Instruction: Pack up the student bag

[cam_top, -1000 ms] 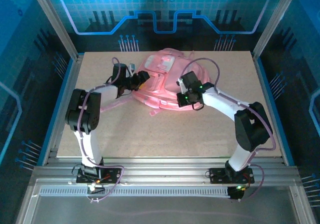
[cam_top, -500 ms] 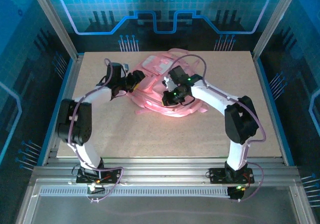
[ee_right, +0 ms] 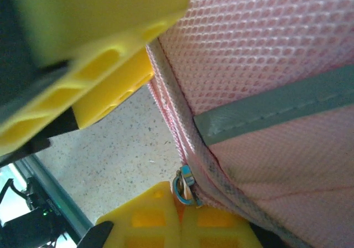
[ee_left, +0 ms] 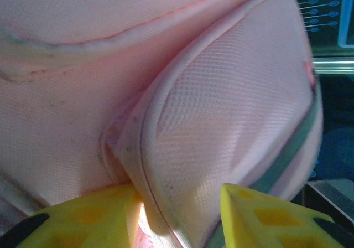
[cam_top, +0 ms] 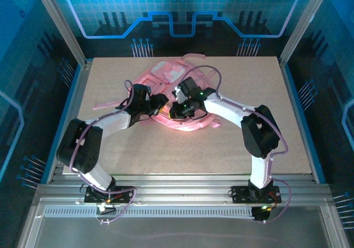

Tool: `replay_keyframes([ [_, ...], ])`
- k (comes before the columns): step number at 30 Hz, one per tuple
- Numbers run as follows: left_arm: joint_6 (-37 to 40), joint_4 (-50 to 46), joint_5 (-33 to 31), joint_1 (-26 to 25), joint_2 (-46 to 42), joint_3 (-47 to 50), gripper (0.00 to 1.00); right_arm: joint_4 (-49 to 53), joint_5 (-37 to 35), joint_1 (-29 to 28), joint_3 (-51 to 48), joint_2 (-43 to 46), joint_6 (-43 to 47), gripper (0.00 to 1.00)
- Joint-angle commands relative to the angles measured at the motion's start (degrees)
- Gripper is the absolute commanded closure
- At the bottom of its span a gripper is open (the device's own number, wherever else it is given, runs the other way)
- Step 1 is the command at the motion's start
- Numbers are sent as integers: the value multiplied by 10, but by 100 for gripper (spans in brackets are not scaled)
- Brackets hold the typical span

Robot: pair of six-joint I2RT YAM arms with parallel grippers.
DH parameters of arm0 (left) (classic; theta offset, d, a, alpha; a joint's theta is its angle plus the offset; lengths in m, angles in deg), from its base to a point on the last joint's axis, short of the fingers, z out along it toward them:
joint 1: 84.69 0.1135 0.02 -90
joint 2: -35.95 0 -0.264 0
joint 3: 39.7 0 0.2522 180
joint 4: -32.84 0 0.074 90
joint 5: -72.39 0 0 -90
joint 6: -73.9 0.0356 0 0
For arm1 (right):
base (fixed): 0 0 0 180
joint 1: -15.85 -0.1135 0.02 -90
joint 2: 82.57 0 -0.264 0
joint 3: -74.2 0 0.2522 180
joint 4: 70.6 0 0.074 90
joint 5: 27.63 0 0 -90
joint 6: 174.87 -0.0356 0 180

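The student bag (cam_top: pixel 166 76) is a large soft pink backpack lying at the middle back of the table. My left gripper (cam_top: pixel 160 104) is at its near left edge. In the left wrist view a padded pink mesh fold of the bag (ee_left: pixel 221 120) fills the space between the yellow fingers (ee_left: pixel 94 217), and my left gripper (ee_left: pixel 180 217) is closing on it. My right gripper (cam_top: pixel 176 110) is just right of the left one, at the bag's near edge. In the right wrist view my right gripper (ee_right: pixel 181 217) is shut on the zipper pull (ee_right: pixel 186 186) of the bag (ee_right: pixel 265 54).
A loose pink strap (cam_top: pixel 110 103) trails over the table (cam_top: pixel 166 148) to the left of the bag, and another strap (cam_top: pixel 193 55) curls at the back edge. Metal frame posts and rails (cam_top: pixel 177 190) border the table. The left gripper's yellow finger (ee_right: pixel 94 48) sits close above my right fingers.
My right gripper has travelled left along the bag's near edge, holding the zipper pull. My left gripper has come nearer and is closing on the bag's fold. The bag has shifted and turned.
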Motion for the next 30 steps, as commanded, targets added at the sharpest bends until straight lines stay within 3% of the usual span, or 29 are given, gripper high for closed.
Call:
replay_keyframes([
  [1, -20, 74, -37, -8, 42, 0, 77, 11, 37, -19, -14, 28, 17, 100],
  [3, -11, 72, -29, -8, 51, -11, 100, 58, 4, -18, -17, 34, 47, 100],
  [9, 45, 7, -27, -7, 26, -23, 100, 193, -245, -14, -32, 47, 130, 100],
  [15, 46, 4, -12, -7, 13, -5, 100, 238, -347, 21, -21, 75, 177, 100],
  [18, 46, 5, -15, -7, 14, 3, 100, 266, -341, 39, 9, 74, 206, 100],
  [22, 38, 17, -24, -7, 19, 10, 100, 320, -211, 57, 50, 62, 235, 100],
  [24, 33, 30, -26, -7, 23, 12, 100, 327, -187, 56, 47, 65, 233, 100],
  [27, 34, 33, -32, -7, 26, 8, 100, 332, -193, 67, 26, 71, 231, 100],
  [30, 38, 29, -26, -7, 28, -1, 100, 341, -256, 76, 12, 68, 229, 100],
])
